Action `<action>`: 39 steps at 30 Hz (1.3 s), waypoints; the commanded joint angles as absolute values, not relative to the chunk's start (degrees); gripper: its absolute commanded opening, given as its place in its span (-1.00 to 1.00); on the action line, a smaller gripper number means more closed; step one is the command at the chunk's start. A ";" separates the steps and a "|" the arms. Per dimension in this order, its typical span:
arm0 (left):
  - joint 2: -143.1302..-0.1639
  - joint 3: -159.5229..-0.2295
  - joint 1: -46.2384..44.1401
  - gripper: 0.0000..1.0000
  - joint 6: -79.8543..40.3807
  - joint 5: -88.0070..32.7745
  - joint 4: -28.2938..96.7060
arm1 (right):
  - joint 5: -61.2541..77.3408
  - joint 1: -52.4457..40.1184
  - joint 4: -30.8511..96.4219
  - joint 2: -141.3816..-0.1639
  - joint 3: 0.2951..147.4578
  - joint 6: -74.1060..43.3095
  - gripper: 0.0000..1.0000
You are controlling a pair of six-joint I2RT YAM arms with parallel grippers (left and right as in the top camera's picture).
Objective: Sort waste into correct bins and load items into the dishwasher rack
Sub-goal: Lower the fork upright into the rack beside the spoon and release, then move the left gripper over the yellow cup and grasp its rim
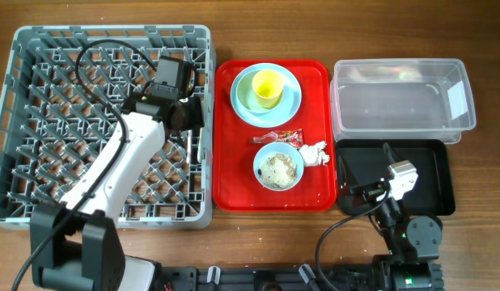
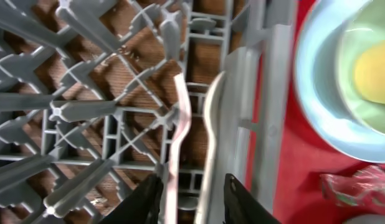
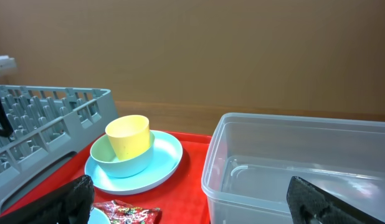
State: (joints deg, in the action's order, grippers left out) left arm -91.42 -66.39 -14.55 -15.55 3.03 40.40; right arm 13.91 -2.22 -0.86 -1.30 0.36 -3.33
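Note:
My left gripper hangs over the right edge of the grey dishwasher rack. Its jaws stand apart around a thin white utensil handle and a wider white utensil resting in the rack; I cannot tell fork from spoon. On the red tray a yellow cup sits in a pale bowl on the blue plate. A second bowl holds rice scraps, beside the red wrapper and white napkin. My right gripper is wide open and empty.
The clear tub stands at the back right, with the black tray in front of it under my right arm. The rack's upright pegs crowd around the left fingers. A black cable loops over the rack.

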 commanded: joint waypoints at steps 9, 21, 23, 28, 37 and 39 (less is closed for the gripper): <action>-83.88 -68.58 -20.80 -0.26 -20.82 -17.15 44.71 | 14.04 -2.57 -1.17 -1.56 0.30 -3.11 0.99; -84.95 -68.66 -39.03 -0.39 -28.38 -6.28 35.27 | 14.06 -2.57 -1.17 -1.56 0.30 -3.16 1.00; -84.97 -68.79 -39.09 -0.41 -30.15 -6.39 33.19 | 14.06 -2.57 -1.17 -1.56 0.30 -3.14 1.00; -86.32 -73.43 -36.38 -0.45 -30.22 -8.82 34.72 | 14.04 -2.57 -1.17 -1.56 0.30 -3.14 0.99; -109.91 -126.54 -28.05 -0.50 -21.80 -14.76 69.54 | 14.04 -2.57 -1.17 -1.56 0.30 -3.16 0.99; -116.29 -134.65 -28.49 -0.50 -20.23 -14.70 74.54 | 14.04 -2.57 -1.17 -1.56 0.30 -3.16 1.00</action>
State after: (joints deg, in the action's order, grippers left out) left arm -105.19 -119.74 -28.18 -25.21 -13.30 67.70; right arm 13.91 -2.22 -0.89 -1.50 0.36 -3.33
